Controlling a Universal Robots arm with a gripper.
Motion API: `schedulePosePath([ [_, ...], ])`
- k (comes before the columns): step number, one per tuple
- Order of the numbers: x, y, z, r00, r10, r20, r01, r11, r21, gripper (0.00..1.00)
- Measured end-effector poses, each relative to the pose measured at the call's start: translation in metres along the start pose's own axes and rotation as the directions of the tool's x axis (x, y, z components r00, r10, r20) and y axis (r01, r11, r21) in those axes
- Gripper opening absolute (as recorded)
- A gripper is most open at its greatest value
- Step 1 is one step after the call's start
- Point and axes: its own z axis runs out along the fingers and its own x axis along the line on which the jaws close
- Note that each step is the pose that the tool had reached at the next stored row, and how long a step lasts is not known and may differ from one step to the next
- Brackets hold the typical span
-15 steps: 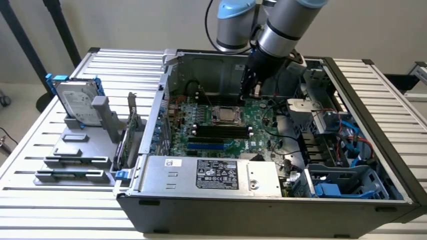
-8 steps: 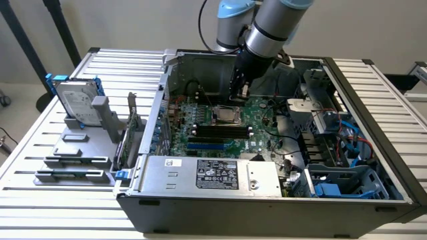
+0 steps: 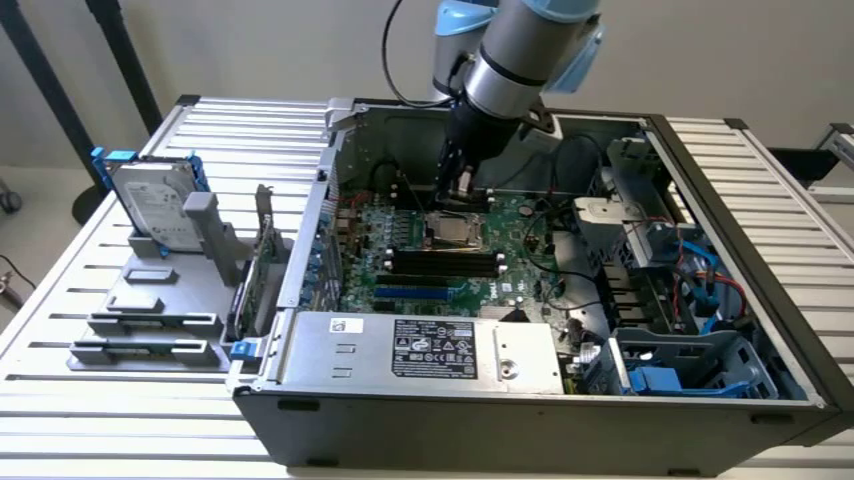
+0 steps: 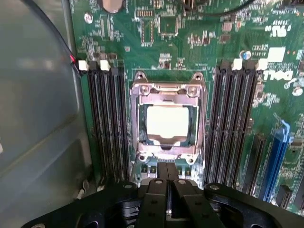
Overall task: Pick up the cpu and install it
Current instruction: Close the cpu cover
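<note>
The cpu (image 4: 170, 124), a small square chip with a bright silvery top, lies flat inside the metal-framed socket (image 4: 142, 88) on the green motherboard (image 4: 190, 42). My gripper (image 4: 171, 172) hovers just past the socket's edge, its two black fingers pressed together and holding nothing. In the exterior view the gripper (image 3: 458, 192) reaches down into the open computer case, right above the socket (image 3: 454, 231) near the board's middle.
Black memory slots (image 4: 104, 123) flank the socket on both sides. A grey box with a black label (image 3: 427, 348) sits at the case's front. The case wall (image 3: 327, 170) stands close by. A hard drive with blue rails (image 3: 154, 205) stands in a grey fixture at the exterior view's left.
</note>
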Motion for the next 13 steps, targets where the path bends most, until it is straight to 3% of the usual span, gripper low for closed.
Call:
schedulePosePath([
  [13,-0.002,-0.0032,0.0252,1.0000,0.000,-0.0002,0.000,1.0000,0.0002,0.11],
])
